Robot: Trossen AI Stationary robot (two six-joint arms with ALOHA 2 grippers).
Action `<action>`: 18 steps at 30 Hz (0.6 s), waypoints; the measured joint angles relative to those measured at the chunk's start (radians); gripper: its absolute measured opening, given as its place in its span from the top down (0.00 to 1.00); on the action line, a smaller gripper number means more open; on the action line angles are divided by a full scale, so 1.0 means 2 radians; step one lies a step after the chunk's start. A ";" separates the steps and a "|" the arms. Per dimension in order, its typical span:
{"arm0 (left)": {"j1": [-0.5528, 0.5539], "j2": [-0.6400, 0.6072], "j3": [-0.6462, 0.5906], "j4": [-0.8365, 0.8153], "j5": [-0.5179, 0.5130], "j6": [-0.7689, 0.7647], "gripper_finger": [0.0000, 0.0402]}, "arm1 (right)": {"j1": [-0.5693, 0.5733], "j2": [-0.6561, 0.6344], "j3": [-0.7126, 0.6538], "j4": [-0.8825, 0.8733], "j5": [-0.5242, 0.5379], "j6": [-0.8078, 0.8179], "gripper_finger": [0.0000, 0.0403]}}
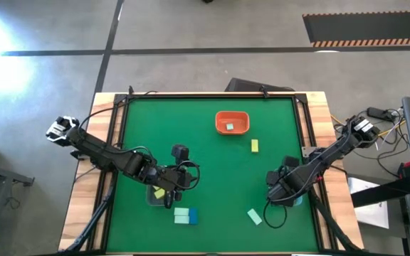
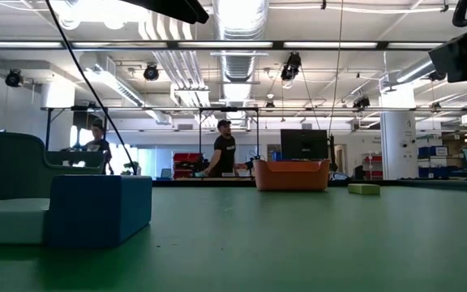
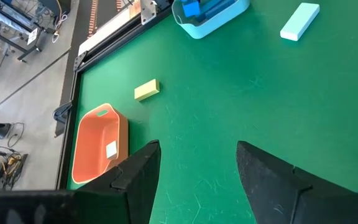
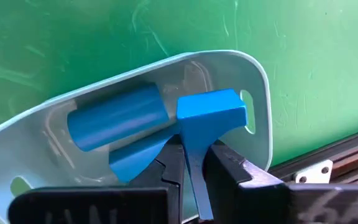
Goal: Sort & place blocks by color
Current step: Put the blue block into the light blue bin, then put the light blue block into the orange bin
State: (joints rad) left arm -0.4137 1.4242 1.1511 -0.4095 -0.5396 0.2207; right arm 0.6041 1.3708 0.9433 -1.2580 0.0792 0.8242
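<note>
Currently your left gripper (image 1: 171, 186) is hanging high over the near-left part of the green table (image 1: 212, 171), its fingers (image 3: 138, 180) standing apart with nothing between them. Just beside it a yellow block (image 1: 159, 193) is lying in a clear bin (image 1: 152, 197), and a mint block (image 1: 181, 215) touching a blue block (image 1: 192, 216) is sitting nearer the front edge.

Moving rightward, the orange tray (image 1: 242, 129) is holding one pale block (image 1: 229, 126), another yellow block (image 1: 255, 146) is lying loose just beyond it, and a second mint block (image 1: 254, 216) is waiting near the front.

Your right gripper (image 4: 194, 174) is pinching a blue brick (image 4: 211, 111) tightly over the bluish bin (image 4: 253, 74), where two more blue pieces (image 4: 117, 115) are already lying. I judge you are mid-drop: bring the brick low inside the rim, clear of the wall, before you are letting go, so it is not bouncing out.

Wooden borders are framing the table, with grey concrete floor all around. Beyond the table an open workshop is stretching away, where two people are standing at distant benches under ceiling ducts.
</note>
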 joint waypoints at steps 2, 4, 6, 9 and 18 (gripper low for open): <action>0.000 0.000 0.000 0.000 0.000 0.000 0.52 | 0.000 0.000 -0.001 0.003 0.000 -0.006 0.92; 0.000 0.000 0.000 0.000 0.000 -0.001 0.52 | 0.000 0.000 -0.001 0.004 0.000 -0.007 0.90; 0.000 0.000 0.000 0.000 0.000 -0.002 0.52 | 0.000 0.000 -0.002 0.005 0.000 -0.007 0.87; 0.000 0.000 0.000 0.000 0.000 -0.002 0.52 | 0.000 0.000 -0.002 0.004 0.001 -0.007 0.82; 0.000 0.000 -0.001 0.000 0.000 -0.003 0.52 | 0.000 0.000 0.013 0.005 0.001 0.003 0.72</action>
State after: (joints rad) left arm -0.4137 1.4242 1.1500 -0.4097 -0.5396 0.2146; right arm 0.6041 1.3708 0.9690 -1.2490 0.0806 0.8294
